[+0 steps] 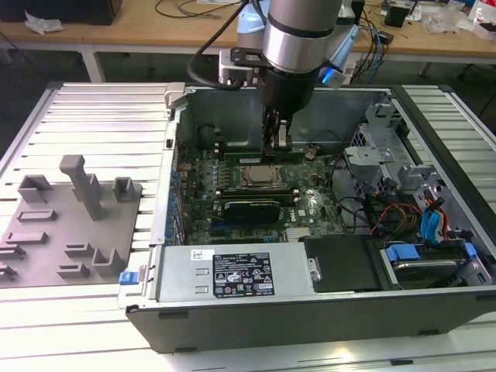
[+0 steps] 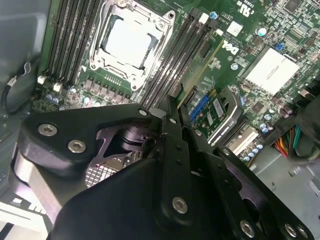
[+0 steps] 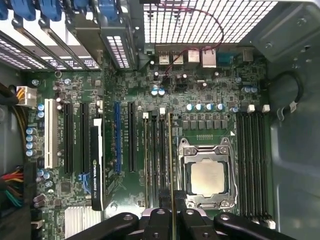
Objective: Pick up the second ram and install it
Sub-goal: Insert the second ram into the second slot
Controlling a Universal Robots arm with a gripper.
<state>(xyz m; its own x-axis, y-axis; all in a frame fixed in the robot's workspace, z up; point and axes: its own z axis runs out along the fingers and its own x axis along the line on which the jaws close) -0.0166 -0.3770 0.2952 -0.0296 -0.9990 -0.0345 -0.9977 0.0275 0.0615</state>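
Black-fingered gripper [image 3: 172,220] is clamped on the thin green ram stick [image 3: 171,165], held edge-on over the long black memory slots [image 3: 156,160] just beside the square silver CPU socket [image 3: 207,176]. In the exterior view the gripper [image 1: 274,147] hangs inside the open grey computer case [image 1: 310,310], near its far wall.
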